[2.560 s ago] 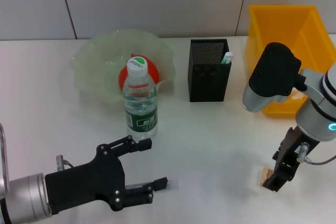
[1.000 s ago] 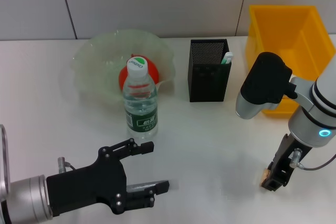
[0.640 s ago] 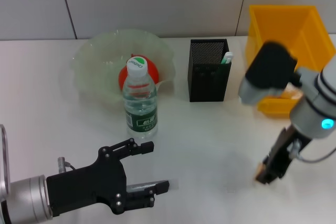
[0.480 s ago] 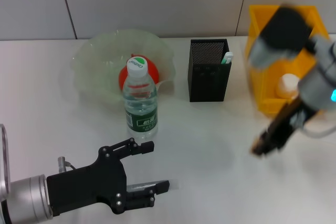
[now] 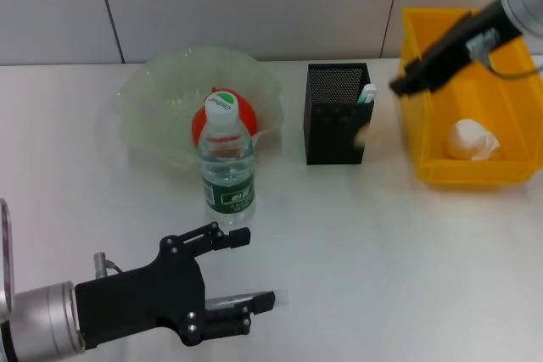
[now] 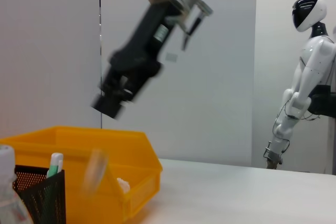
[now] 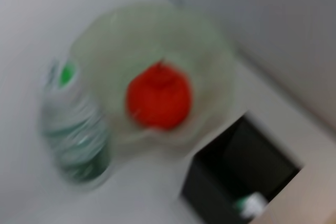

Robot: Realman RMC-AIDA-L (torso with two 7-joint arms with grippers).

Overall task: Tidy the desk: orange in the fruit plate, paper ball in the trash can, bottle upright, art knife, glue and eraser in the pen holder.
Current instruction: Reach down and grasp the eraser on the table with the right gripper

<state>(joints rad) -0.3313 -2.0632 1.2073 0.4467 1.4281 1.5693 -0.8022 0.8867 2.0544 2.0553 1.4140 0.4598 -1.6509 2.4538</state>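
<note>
The only lettering sits on the bottle [image 5: 227,161]: small green print across its white cap [image 5: 221,103], possibly a brand name, and more on its green label [image 5: 230,199], both too small to make out.

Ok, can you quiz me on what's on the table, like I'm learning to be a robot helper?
1. True or false: the bottle is standing upright.
2. Where is the paper ball?
A. in the yellow trash can
B. in the green bowl
C. on the bare table
3. Which gripper hangs high beside the pen holder, while the other waits low at the front?

Key: 1 true. 2 A. 3 the right gripper; the left gripper is the low one, fingers open.
</note>
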